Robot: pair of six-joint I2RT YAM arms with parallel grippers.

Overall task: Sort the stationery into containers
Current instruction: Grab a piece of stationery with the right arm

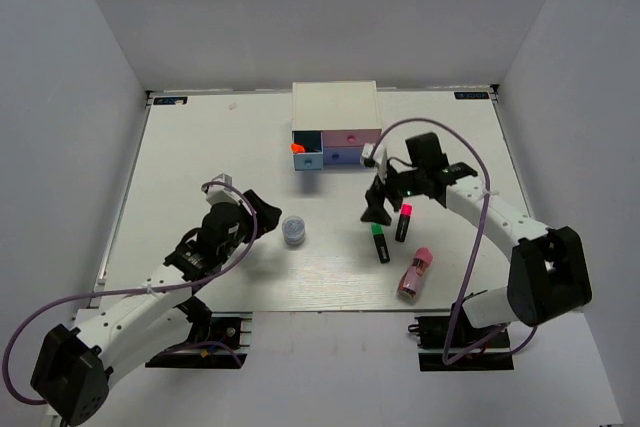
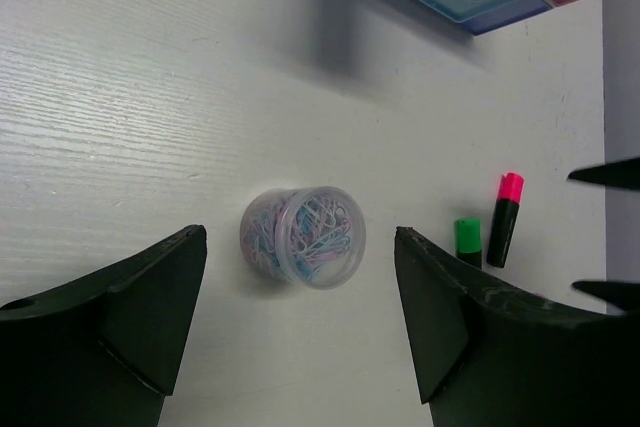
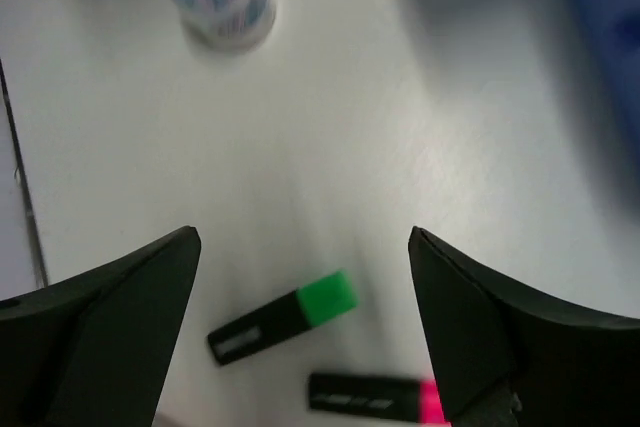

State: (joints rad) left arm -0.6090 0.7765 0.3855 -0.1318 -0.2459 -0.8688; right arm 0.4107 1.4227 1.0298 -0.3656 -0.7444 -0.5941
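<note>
Far edge, centre: chest [image 1: 335,107], orange highlighter [image 1: 297,147] in its open blue drawer [image 1: 309,158]. Mid-table: left gripper [image 1: 258,212] spread, beside pot [image 1: 294,229]; right gripper [image 1: 384,211] spread, empty, over green highlighter [image 1: 380,243] and pink highlighter [image 1: 404,223]. Tube [image 1: 414,273] toward near edge.

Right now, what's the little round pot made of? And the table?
The pot looks like clear plastic: you can see pastel paper clips through its wall. The table looks like white-coated wood or laminate, matte, with fine grain lines.

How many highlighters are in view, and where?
3. Orange-ended highlighter in the open light blue drawer; green-ended highlighter and pink-ended highlighter side by side on the white table.
</note>
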